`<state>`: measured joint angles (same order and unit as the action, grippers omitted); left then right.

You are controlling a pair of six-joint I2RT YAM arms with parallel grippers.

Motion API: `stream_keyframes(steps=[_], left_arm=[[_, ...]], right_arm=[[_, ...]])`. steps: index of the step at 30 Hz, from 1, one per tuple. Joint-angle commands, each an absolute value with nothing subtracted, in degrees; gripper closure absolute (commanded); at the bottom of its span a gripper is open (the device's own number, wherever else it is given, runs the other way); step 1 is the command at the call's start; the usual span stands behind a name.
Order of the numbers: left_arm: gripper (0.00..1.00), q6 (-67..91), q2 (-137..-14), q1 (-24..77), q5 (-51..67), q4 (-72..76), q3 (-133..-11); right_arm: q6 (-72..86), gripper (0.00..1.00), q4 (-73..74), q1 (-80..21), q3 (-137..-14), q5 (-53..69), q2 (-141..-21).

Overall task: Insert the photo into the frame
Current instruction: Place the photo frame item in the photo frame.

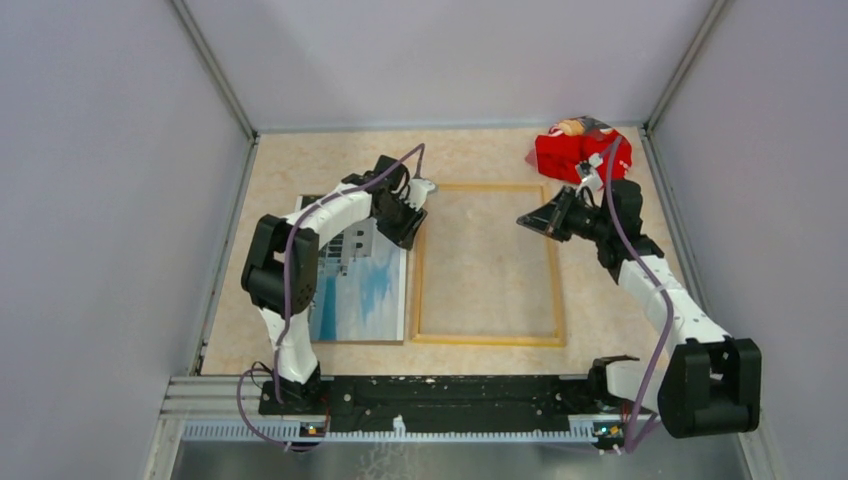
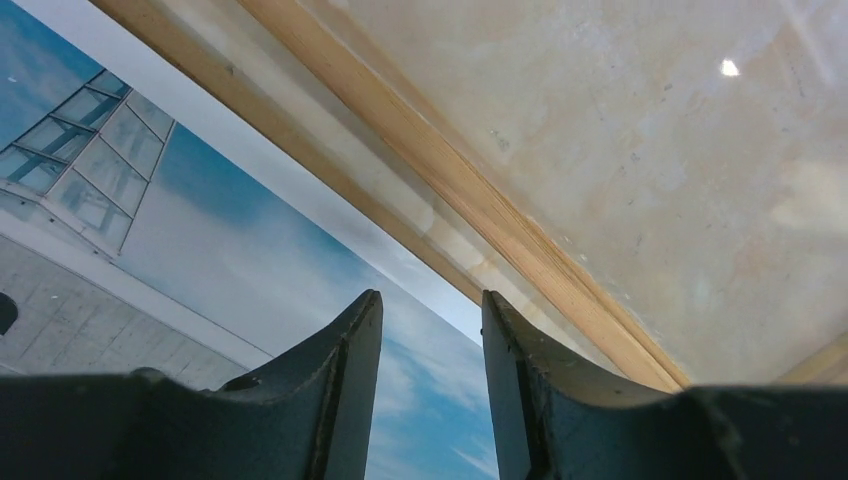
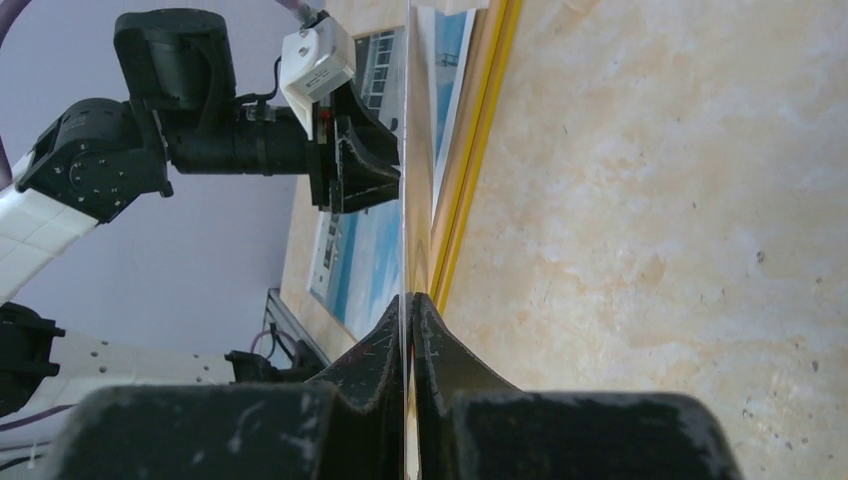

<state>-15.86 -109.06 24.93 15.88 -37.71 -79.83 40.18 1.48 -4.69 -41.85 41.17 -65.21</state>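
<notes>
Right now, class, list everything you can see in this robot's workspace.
photo: one, blue and white, flat on the table, left of the frame.
frame: one, pale wood with a yellow edge, flat at table centre.
clear sheet: one, see-through, gripped edge-on over the frame.
red packet: one, red, far right corner.
table: one, beige marbled.
left pincer: one, black, open above the photo's edge.
right pincer: one, black, shut on the clear sheet.

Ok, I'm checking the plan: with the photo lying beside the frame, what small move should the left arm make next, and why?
Probably lower the left gripper and close on the edge of the photo nearest the frame. Its jaws stand open over that edge, and the photo lies flat, face up, outside the frame.
</notes>
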Motion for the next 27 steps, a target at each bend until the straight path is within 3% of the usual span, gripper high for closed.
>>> stream_keyframes(steps=[1, 17, 27], left_arm=[[0.52, -13.9, -106.6, 24.4, 18.8, -38.5, -79.3], [0.62, -12.8, -107.4, 24.5, 25.4, -36.2, -73.9], [0.64, -13.6, -107.3, 24.5, 24.4, -36.6, -73.7]], right_arm=[[42.1, 1.0, -7.5, -4.3, -45.1, 43.3, -68.1], [42.4, 1.0, -11.6, -4.2, -44.4, 41.1, -71.5], [42.6, 1.0, -12.7, -3.7, -43.3, 40.4, -72.4]])
